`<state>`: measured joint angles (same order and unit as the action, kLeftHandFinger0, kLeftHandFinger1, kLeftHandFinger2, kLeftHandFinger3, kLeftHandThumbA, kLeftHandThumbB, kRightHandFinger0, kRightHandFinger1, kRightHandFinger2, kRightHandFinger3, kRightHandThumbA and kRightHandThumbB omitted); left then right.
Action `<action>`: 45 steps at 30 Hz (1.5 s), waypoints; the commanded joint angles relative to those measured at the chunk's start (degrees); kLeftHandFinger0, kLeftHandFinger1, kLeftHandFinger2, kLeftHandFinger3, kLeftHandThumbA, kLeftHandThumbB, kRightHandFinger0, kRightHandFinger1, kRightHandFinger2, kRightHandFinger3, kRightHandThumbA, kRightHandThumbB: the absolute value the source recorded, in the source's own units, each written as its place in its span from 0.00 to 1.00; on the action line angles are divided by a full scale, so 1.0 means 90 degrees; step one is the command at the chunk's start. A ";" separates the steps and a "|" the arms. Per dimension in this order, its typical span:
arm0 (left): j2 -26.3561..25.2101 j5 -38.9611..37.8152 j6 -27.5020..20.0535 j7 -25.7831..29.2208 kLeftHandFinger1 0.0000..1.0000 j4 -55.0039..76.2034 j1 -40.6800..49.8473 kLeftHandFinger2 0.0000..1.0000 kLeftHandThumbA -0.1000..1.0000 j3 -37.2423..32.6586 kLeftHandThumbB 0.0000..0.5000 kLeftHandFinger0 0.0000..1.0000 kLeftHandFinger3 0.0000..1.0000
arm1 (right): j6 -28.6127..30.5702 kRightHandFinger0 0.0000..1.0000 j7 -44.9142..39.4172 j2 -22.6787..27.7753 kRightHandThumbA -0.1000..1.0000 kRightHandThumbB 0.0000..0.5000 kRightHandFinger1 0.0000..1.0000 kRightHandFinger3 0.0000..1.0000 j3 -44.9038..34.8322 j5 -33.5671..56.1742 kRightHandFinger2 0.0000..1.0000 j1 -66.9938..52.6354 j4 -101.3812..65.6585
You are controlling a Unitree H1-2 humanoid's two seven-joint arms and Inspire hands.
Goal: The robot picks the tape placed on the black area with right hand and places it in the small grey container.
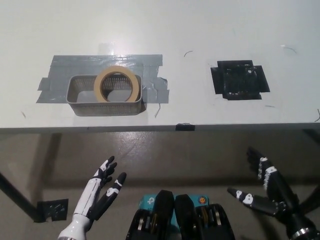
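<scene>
A tan roll of tape (116,83) stands tilted inside the small grey mesh container (80,100), leaning on its rim. The container sits on a grey taped patch (60,70) at the table's left. The black taped area (239,80) on the right has nothing on it. My black right hand (265,187) hangs open below the table's front edge at the lower right, far from the tape. My white left hand (102,187) rests open at the lower left, also below the table edge.
The white table (190,30) has its front edge (160,127) running across the middle of the picture, with a small black tape mark (184,126) on it. A table leg (15,195) and a black marker (51,210) on the floor show at the lower left.
</scene>
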<state>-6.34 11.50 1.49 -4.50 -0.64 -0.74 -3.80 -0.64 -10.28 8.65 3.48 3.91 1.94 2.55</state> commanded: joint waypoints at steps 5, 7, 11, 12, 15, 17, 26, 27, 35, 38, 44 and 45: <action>-0.0022 -0.0098 -0.0359 0.0161 1.00 0.0079 0.0092 1.00 0.84 0.0135 0.00 1.00 1.00 | 0.0773 1.00 -0.0389 -0.0069 0.89 0.47 1.00 1.00 0.0005 0.0359 1.00 0.0165 0.0330; -0.0023 -0.0089 -0.0376 0.0165 1.00 0.0054 0.0120 1.00 0.84 0.0143 0.00 1.00 1.00 | 0.0768 1.00 -0.0396 -0.0065 0.89 0.47 1.00 1.00 0.0007 0.0352 1.00 0.0152 0.0373; 0.0001 -0.0069 -0.0447 0.0179 1.00 0.0054 0.0197 1.00 0.83 0.0130 0.00 1.00 1.00 | 0.0863 1.00 -0.0374 -0.0049 0.88 0.48 1.00 1.00 0.0031 0.0262 1.00 0.0075 0.0351; 0.0012 -0.0071 -0.0405 0.0173 1.00 0.0099 0.0216 1.00 0.83 0.0130 0.00 1.00 1.00 | 0.0857 1.00 -0.0372 -0.0053 0.88 0.46 1.00 1.00 0.0043 0.0251 1.00 0.0052 0.0302; 0.0003 -0.0074 -0.0451 0.0160 1.00 0.0105 0.0257 1.00 0.83 0.0116 0.00 1.00 1.00 | 0.0936 1.00 -0.0382 -0.0035 0.88 0.46 1.00 1.00 0.0089 0.0189 1.00 0.0005 0.0289; 0.0002 -0.0065 -0.0412 0.0160 1.00 0.0135 0.0263 1.00 0.84 0.0122 0.00 1.00 1.00 | 0.0947 1.00 -0.0365 -0.0030 0.88 0.47 1.00 1.00 0.0117 0.0143 1.00 0.0002 0.0266; -0.0003 -0.0023 -0.0375 0.0191 1.00 0.0199 0.0250 1.00 0.78 0.0155 0.00 1.00 1.00 | 0.1012 1.00 -0.0322 0.0064 0.90 0.49 1.00 1.00 0.0252 -0.0096 1.00 0.0090 0.0230; -0.0005 -0.0022 -0.0357 0.0186 1.00 0.0213 0.0262 1.00 0.75 0.0156 0.00 1.00 1.00 | 0.0967 1.00 -0.0314 0.0067 0.90 0.52 1.00 1.00 0.0259 -0.0104 1.00 0.0075 0.0178; -0.0005 -0.0008 -0.0380 0.0180 1.00 0.0192 0.0292 1.00 0.63 0.0151 0.00 1.00 1.00 | 0.0906 1.00 -0.0287 0.0094 0.88 0.54 1.00 1.00 0.0286 -0.0244 1.00 0.0037 0.0081; -0.0010 0.0043 -0.0324 0.0194 1.00 0.0213 0.0288 1.00 0.62 0.0148 0.00 1.00 1.00 | 0.0890 1.00 -0.0295 0.0095 0.87 0.55 1.00 1.00 0.0299 -0.0267 1.00 0.0044 0.0079; -0.0024 0.0063 -0.0412 0.0209 1.00 0.0152 0.0279 1.00 0.61 0.0142 0.00 1.00 1.00 | 0.0904 1.00 -0.0279 0.0088 0.86 0.52 1.00 1.00 0.0323 -0.0343 1.00 0.0038 0.0101; -0.0018 0.0072 -0.0393 0.0208 1.00 0.0154 0.0269 1.00 0.62 0.0137 0.00 1.00 1.00 | 0.0943 1.00 -0.0279 0.0102 0.86 0.52 1.00 1.00 0.0327 -0.0380 1.00 0.0052 0.0125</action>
<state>-6.24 11.75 -0.11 -4.01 -0.51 1.63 -2.66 5.54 -12.37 8.62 6.04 1.70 1.76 5.09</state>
